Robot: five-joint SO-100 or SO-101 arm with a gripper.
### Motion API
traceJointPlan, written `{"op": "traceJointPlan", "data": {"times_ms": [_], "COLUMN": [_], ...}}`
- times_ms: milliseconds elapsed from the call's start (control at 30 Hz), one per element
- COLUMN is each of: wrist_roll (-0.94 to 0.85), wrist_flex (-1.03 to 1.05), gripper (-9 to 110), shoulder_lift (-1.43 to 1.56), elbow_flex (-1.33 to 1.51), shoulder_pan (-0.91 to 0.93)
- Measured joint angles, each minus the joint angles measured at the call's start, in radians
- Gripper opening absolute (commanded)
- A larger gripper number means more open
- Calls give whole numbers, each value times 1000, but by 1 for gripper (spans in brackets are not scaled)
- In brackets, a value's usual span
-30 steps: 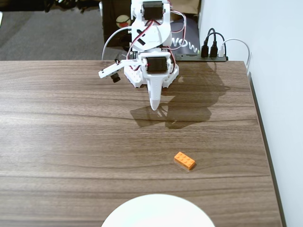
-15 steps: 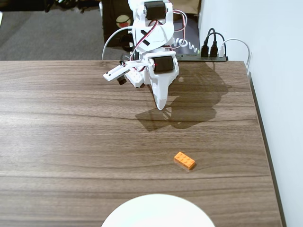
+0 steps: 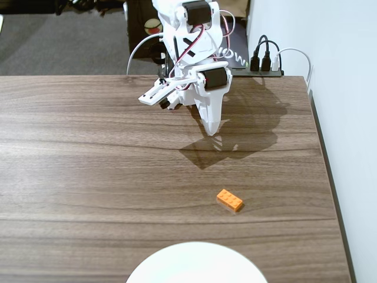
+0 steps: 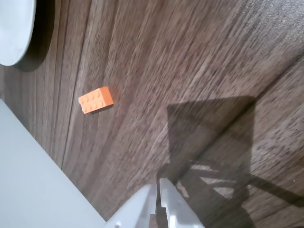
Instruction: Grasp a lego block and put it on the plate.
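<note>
Jaws together on your gripper (image 3: 214,131) — it hangs empty over the table (image 3: 88,177), well apart from the orange lego block (image 3: 230,200) and the white plate (image 3: 196,263).

— Where did the lego block (image 3: 230,200) lie in the fixed view?

— On the table (image 3: 88,177), right of centre, well apart from the gripper (image 3: 213,131), which stood farther back.

— And the plate (image 3: 196,263)?

— At the near edge, nearer than the block and to its left. In the wrist view the plate (image 4: 14,28) sat top left, above the block (image 4: 96,100).
</note>
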Motion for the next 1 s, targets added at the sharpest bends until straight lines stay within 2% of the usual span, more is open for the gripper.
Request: {"op": "traceJointPlan", "data": {"times_ms": [233,433,1000], "wrist_roll": [-54,-155,-782], "wrist_flex": [-54,-74,-117], "gripper": [1,1,1], "shoulder_lift": [-118,-307,-755], "elbow_flex": [-11,-156,-431], "shoulder_pan": [-3,37,158]}}
